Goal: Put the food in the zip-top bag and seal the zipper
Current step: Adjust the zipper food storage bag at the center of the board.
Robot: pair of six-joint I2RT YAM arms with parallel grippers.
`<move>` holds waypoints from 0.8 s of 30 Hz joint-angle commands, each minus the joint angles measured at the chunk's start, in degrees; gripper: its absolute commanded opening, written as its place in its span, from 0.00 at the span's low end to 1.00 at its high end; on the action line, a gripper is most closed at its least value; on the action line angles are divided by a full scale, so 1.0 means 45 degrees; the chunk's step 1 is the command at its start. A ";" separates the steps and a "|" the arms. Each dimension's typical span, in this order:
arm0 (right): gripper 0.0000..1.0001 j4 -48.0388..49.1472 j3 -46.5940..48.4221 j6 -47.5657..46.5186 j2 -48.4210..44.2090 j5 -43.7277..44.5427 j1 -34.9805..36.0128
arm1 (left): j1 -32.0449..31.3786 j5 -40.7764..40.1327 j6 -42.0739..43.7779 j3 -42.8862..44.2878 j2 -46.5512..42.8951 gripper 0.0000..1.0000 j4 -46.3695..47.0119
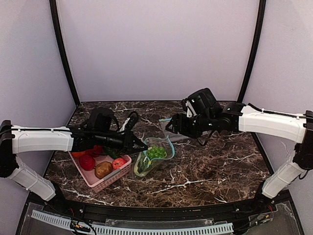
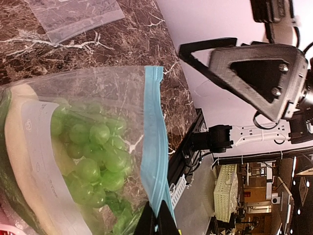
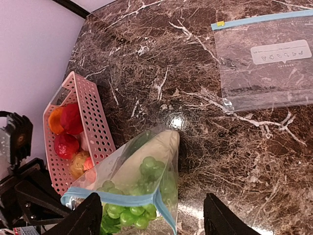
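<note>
The left pincer (image 1: 143, 145) is clamped on the teal-blue zipper strip (image 2: 152, 147) of the clear plastic bag (image 1: 146, 165), which holds green toy food (image 3: 146, 169) beside the pink plastic basket (image 3: 95, 122). The right pincer (image 1: 170, 126) hangs above, jaws apart.

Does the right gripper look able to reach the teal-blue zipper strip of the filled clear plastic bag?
Probably yes: the right gripper hangs open above the teal-blue zipper strip, nothing between them; the left gripper pinches only one end.

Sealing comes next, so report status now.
Left gripper shut on zipper. Right gripper open, over bag. Green food inside; seal unconfirmed. Basket beside, spare bag beyond, neither blocking.
</note>
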 commanded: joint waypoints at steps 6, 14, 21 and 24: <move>0.71 -0.0759 -0.0974 0.0188 -0.1196 0.0643 0.0633 | -0.0030 -0.0817 -0.0131 -0.0464 -0.0440 0.01 0.0319; 0.54 0.0490 -0.1931 0.0100 -0.0799 -0.0296 0.0817 | -0.0021 -0.0740 0.0091 -0.0479 -0.0513 0.01 -0.0112; 0.42 0.0602 -0.1347 -0.0418 0.0143 -0.0267 0.0858 | -0.0014 -0.0730 0.0250 -0.0388 -0.0684 0.01 -0.0449; 0.36 0.0592 -0.0958 -0.0698 0.0547 -0.0214 0.0848 | -0.0004 -0.0708 0.0367 -0.0297 -0.0735 0.01 -0.0691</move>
